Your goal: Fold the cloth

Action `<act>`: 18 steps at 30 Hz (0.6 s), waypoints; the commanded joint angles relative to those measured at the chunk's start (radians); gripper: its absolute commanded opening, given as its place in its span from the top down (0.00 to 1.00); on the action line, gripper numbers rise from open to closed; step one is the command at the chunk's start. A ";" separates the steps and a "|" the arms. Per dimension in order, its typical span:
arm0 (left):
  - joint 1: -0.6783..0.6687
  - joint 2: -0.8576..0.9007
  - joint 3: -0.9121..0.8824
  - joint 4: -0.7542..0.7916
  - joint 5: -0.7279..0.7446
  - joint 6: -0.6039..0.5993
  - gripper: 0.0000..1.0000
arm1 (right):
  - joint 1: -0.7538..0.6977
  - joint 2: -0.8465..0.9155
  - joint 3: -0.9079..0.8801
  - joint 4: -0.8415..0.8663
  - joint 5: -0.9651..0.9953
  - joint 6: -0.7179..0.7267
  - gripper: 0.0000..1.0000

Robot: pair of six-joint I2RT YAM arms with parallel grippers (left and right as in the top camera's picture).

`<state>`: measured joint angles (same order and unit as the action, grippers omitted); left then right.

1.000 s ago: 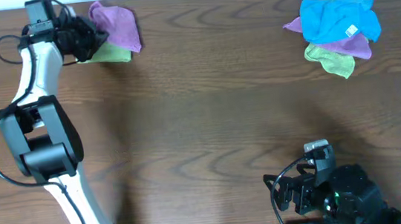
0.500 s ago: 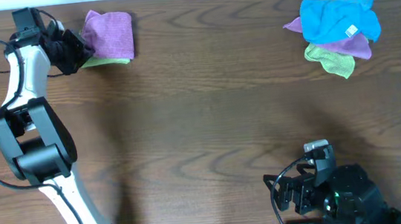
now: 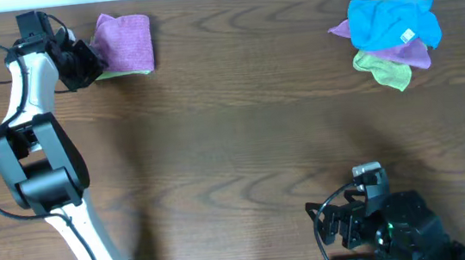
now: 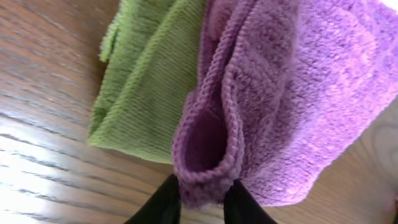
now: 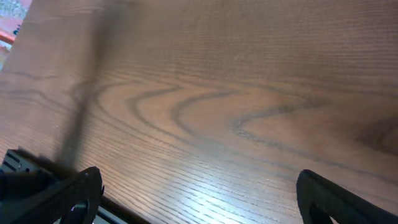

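The left gripper (image 4: 202, 194), clamped on a looped hem of the cloth (image 3: 126, 44), has moved slightly left and toward the table's (image 3: 241, 129) near edge. A second ago the lilac towel stood rumpled and half lifted, but it now lies as a tidy, flat panel. In the last half second it has barely shifted, which suggests the fold is already laid and only the release is left. The cloth sits at the far left of the table, draped over a green cloth (image 4: 143, 81) whose edge peeks out along the near side. Seen from overhead, the folded panel is close to square, so no long axis stands out. Its sides run roughly parallel with the table edges, and the pinched hem points left toward the arm. The right gripper (image 5: 199, 180) rests at the near edge with its fingers spread and nothing between them, well apart from a blue cloth (image 3: 394, 18) heaped with others at the far right.
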<state>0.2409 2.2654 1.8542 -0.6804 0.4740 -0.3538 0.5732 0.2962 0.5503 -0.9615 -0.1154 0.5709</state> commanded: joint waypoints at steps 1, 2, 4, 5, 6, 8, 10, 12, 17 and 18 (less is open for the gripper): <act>0.006 -0.003 0.023 -0.005 -0.043 0.040 0.67 | -0.012 -0.006 -0.003 0.000 0.006 0.012 0.01; 0.008 -0.003 0.023 -0.005 -0.044 0.040 0.57 | -0.012 -0.006 -0.003 -0.001 0.006 0.012 0.01; 0.013 -0.006 0.023 -0.005 -0.049 0.040 0.32 | -0.012 -0.006 -0.003 0.000 0.006 0.012 0.01; 0.016 -0.010 0.023 -0.005 -0.052 0.040 0.17 | -0.012 -0.006 -0.003 0.000 0.006 0.012 0.01; 0.019 -0.014 0.023 -0.005 -0.061 0.040 0.02 | -0.012 -0.006 -0.003 0.000 0.006 0.012 0.01; 0.024 -0.027 0.023 -0.005 -0.070 0.041 0.05 | -0.012 -0.006 -0.003 0.000 0.006 0.012 0.01; 0.028 -0.045 0.023 -0.005 -0.086 0.041 0.05 | -0.012 -0.006 -0.003 0.000 0.006 0.012 0.01; 0.029 -0.068 0.023 -0.005 -0.093 0.055 0.05 | -0.012 -0.006 -0.003 0.000 0.006 0.012 0.01; 0.026 -0.138 0.023 -0.039 -0.088 0.063 0.05 | -0.012 -0.006 -0.003 0.000 0.006 0.012 0.01; 0.021 -0.151 0.023 -0.049 -0.086 0.063 0.05 | -0.012 -0.006 -0.003 0.000 0.006 0.012 0.01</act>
<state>0.2668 2.1937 1.8542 -0.7136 0.3992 -0.3126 0.5732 0.2962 0.5503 -0.9615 -0.1150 0.5709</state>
